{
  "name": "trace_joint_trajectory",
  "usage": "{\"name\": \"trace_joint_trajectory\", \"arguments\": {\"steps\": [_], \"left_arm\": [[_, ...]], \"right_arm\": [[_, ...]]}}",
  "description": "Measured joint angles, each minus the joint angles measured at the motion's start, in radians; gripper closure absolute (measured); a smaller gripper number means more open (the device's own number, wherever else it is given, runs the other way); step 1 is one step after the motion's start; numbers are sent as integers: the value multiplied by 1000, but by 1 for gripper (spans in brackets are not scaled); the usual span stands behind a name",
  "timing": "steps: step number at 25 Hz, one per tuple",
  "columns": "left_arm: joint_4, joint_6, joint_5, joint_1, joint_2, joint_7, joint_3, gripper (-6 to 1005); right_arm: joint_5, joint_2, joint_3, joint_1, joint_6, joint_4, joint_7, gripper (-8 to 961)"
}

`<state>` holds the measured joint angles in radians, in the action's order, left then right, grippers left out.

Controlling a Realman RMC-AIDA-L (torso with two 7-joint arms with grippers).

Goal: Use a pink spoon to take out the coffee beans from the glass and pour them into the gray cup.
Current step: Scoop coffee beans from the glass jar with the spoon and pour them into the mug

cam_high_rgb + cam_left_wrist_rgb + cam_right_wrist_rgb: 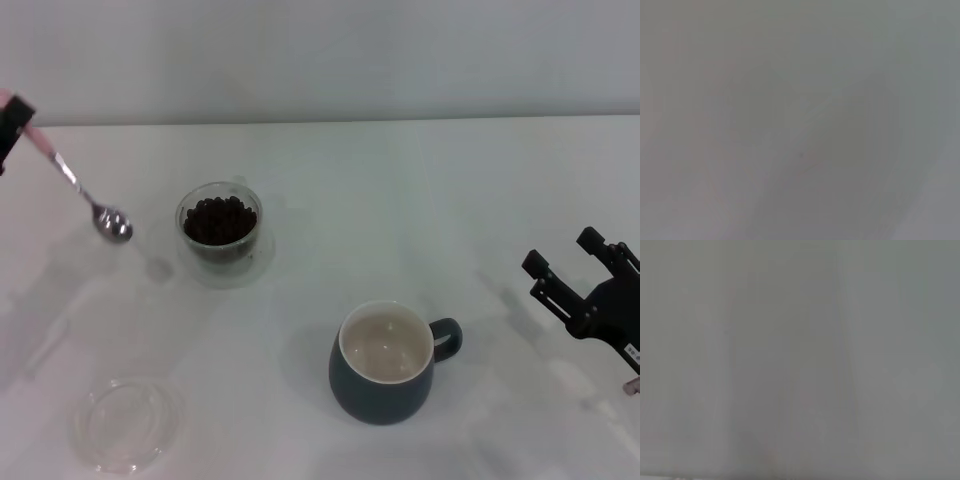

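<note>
I hold the pink spoon (85, 195) by its pink handle in my left claw (12, 128), which is clenched on it at the far left edge of the head view. The spoon slants down and toward the middle, its metal bowl hanging above the bench (400, 200), to the left of the glass (220, 232) and apart from it. I cannot tell if anything lies in the spoon bowl.

The glass stands upright left of the centre, with the coffee beans (218, 220) heaped inside, close to its rim. Between the spoon bowl and the rim of the glass there is a small open gap.

The gray cup (383, 363) stands nearer to me and to the right of the glass, well apart from it, with its handle pointing to the right. Its white inside looks bare. The bench between the glass and the cup is open.

A shallow clear dish (125, 424) lies at the near left corner, well apart from the glass and the cup.

My right claw (580, 270) hangs over the right edge of the bench, released, its fingers spread, well apart from the cup handle.

Both wrist views show only a blurred gray surface.
</note>
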<state>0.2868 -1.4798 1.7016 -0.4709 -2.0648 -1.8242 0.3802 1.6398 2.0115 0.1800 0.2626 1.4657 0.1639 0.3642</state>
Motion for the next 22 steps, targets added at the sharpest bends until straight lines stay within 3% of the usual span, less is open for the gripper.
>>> {"name": "trace_joint_trajectory", "arguments": {"steps": [5,9,22], "left_arm": [[3,117,-20,-89,9,7,14,862],[-1,186,-53,-137,4,7,22,862],[-58,276,-59,-209,-9,5,42,863]], "right_arm": [[-9,1,-4,7,-23,3,0,101],[-9,1,-25,9,-31,15,-4,101],[-10,2,-45,27,-32,15,3,101]]}}
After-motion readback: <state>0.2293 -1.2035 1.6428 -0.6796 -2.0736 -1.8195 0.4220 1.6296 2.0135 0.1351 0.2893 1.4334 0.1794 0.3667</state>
